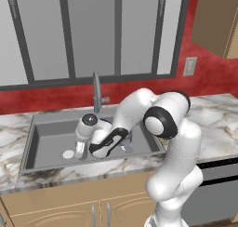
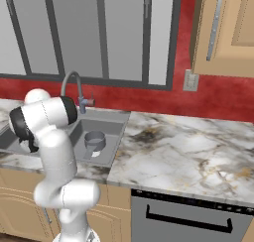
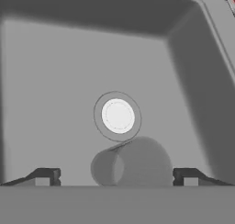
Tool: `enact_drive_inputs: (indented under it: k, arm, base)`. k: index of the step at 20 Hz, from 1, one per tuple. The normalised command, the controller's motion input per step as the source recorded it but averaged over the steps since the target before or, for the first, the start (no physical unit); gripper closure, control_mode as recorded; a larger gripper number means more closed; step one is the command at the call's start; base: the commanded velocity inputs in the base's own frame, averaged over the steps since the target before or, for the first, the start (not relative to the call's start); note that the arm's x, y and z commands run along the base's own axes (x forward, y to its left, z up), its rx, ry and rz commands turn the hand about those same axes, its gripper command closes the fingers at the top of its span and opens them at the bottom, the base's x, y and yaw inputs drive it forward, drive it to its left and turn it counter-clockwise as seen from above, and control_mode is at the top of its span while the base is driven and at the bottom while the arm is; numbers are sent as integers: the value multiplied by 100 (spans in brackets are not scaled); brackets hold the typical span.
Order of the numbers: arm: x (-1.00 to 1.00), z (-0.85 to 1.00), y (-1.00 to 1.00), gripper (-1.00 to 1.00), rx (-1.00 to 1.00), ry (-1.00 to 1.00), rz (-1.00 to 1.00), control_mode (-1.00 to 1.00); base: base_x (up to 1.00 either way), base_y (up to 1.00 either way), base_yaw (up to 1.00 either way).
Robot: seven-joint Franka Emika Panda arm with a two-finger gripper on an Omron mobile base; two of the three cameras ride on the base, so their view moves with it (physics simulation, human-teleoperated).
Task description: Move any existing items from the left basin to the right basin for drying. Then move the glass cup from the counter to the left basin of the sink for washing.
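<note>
Glass cup (image 3: 133, 161), a pale see-through cylindrical tumbler without handle, lay between the fingertips of the two-finger gripper (image 3: 115, 178) in the hand view, its open mouth turned up toward the camera, leaning to 3 o'clock. The jaws stood apart, one dark tip at each side of the cup; whether either pad touched the wall could not be told. Just beyond the cup, toward 12 o'clock, sat the pale round drain disc (image 3: 118, 116) in the floor of the left basin (image 3: 55, 81), the wider dark grey recess. In the left base view the gripper (image 1: 80, 149) hung low inside that basin (image 1: 49, 142), at 3 o'clock of the disc (image 1: 68, 154). A grey metal pot (image 2: 94, 140) stood in the right basin (image 2: 111, 137), the narrower recess.

Judged: the tumbler would be light, stiff, smooth and breakable; grip belonged across the mid-wall, squarely and gently, since the round glass could slip or roll.
</note>
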Motion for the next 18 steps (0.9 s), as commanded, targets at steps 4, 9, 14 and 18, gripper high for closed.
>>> enact_drive_inputs:
  k: [4,9,14,18]
  arm:
    - [-23,84,0,-100,8,-5,0,-100]
    - [-18,96,0,-100,6,-3,-1,-100]
    - [-16,100,0,-100,3,-3,-4,-100]
    - [-12,100,0,-100,1,-1,-8,-100]
  base:
    - [0,0,0]
    - [0,0,0]
    - [0,0,0]
    - [0,0,0]
